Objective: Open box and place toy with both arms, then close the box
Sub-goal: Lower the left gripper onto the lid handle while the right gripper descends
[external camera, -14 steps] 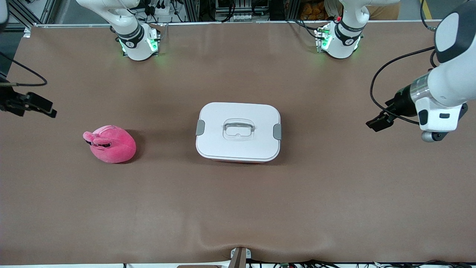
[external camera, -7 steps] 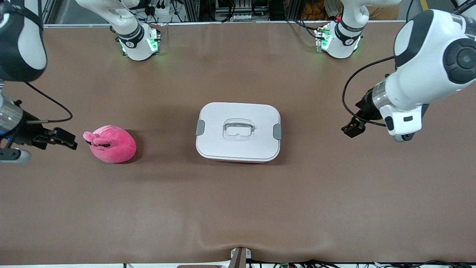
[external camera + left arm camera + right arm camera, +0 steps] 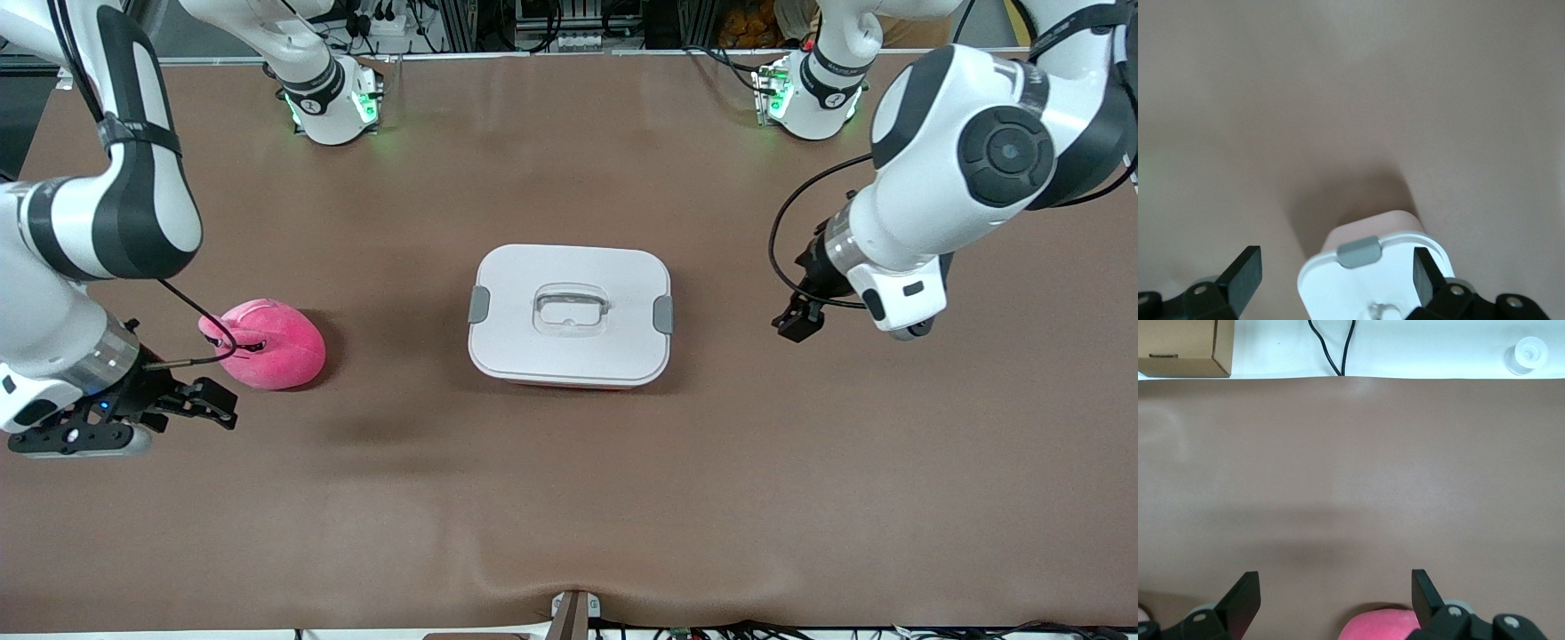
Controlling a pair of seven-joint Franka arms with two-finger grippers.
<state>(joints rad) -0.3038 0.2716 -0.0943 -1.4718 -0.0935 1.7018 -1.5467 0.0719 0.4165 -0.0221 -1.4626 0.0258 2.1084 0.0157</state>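
Across a wide brown tabletop (image 3: 569, 498), two white robot arms reach in from their bases along the edge farthest from the front camera.

At the middle of the tabletop sits the box (image 3: 570, 315), a rounded rectangle with its white lid (image 3: 1371, 287) shut. Its long axis runs from one arm's end of the tabletop toward the other. A grey clip (image 3: 662, 314) sits on the short side facing the left arm's end, and a second grey clip (image 3: 478, 305) on the short side facing the right arm's end. A clear recessed handle (image 3: 570, 308) lies along the lid's centre.

Toward the left arm's end, the left tool (image 3: 797, 318) hangs above bare tabletop, near the box but apart from it. Its fingers (image 3: 1245, 273) are spread wide with nothing between them. In the left wrist view the box's clipped short end lies in line with the gap between the fingers.

Toward the right arm's end lies the toy (image 3: 265, 343), a rounded hot-pink plush, well apart from the box. Its face and floppy ears point toward the right arm's end of the tabletop.

Just beside the toy, over tabletop on its camera side, hangs the right tool (image 3: 209, 404), not touching it. Its fingers (image 3: 1243, 597) are also spread wide and empty, and in the right wrist view a pink edge of the toy shows between them.
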